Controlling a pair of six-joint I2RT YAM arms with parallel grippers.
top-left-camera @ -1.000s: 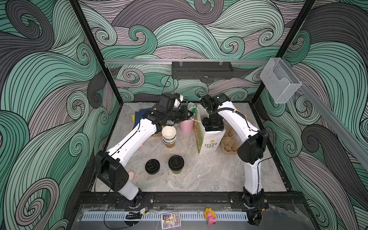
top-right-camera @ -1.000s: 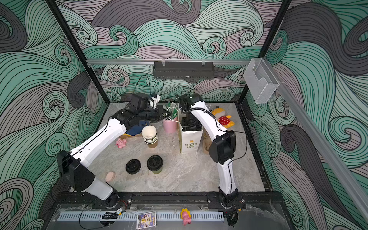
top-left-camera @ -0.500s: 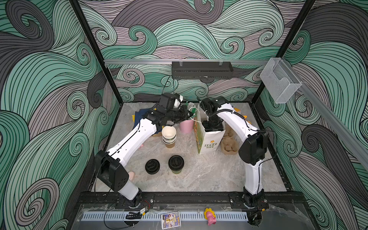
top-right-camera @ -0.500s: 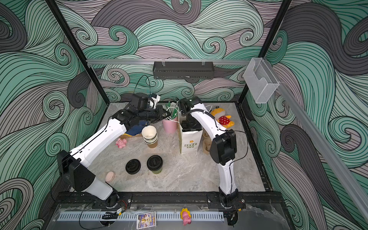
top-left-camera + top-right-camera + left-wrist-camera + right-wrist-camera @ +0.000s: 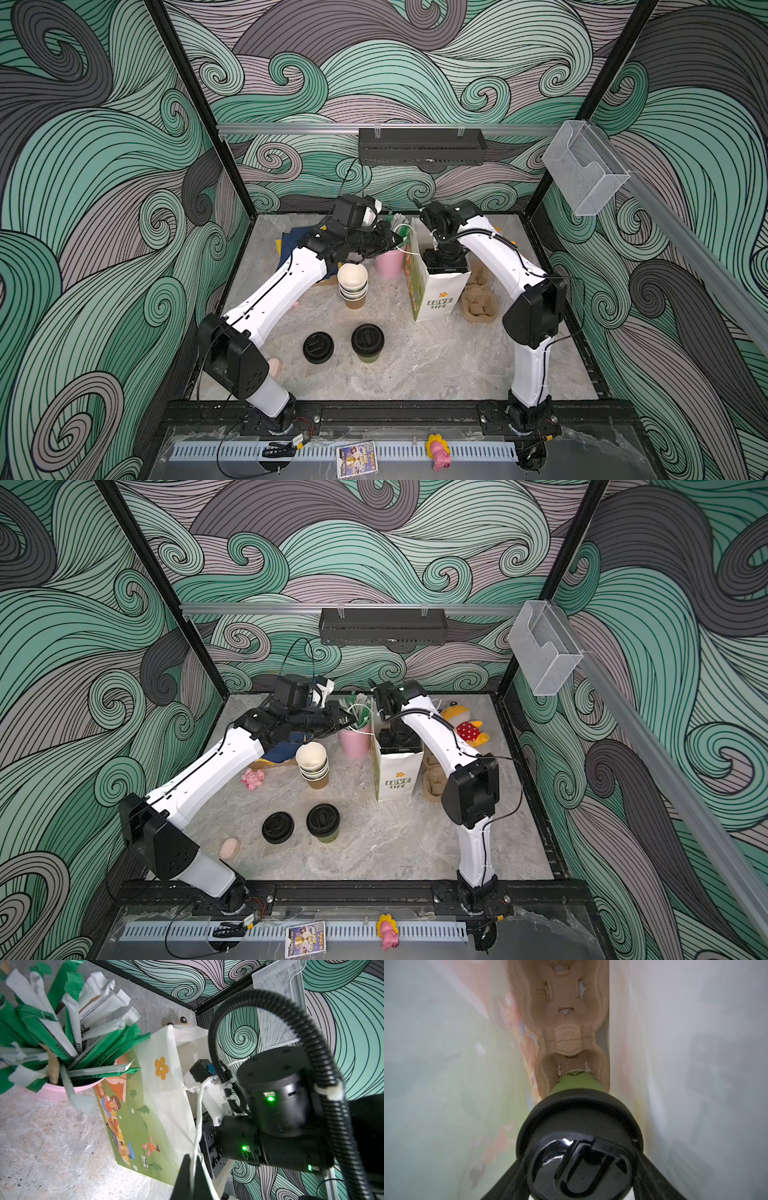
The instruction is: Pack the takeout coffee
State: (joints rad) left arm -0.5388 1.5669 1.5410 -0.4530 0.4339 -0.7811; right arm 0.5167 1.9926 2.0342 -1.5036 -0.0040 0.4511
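Note:
One takeout coffee cup (image 5: 577, 1082), olive green with a black sip lid, hangs inside the white picnic-print paper bag (image 5: 436, 291). My right gripper (image 5: 580, 1167) is shut on it at the lid, just above a brown pulp cup carrier (image 5: 566, 1022) on the bag's floor. In both top views the right wrist (image 5: 446, 259) reaches down into the bag's mouth and hides the jaws. My left gripper (image 5: 192, 1159) is shut on the bag's white string handle (image 5: 199, 1109), holding that side up. A second lidded takeout coffee cup (image 5: 367, 340) (image 5: 323, 820) stands upright on the table in front.
A loose black lid (image 5: 318, 347) lies left of the standing cup. A stack of empty cups (image 5: 353, 284) and the pink cup of straws (image 5: 389, 264) stand left of the bag. Spare pulp carriers (image 5: 478, 305) lie to its right. A plush toy (image 5: 465, 727) sits at the back right.
My right arm has eased slightly lower into the bag with the cup. The left gripper has stayed on the handle.

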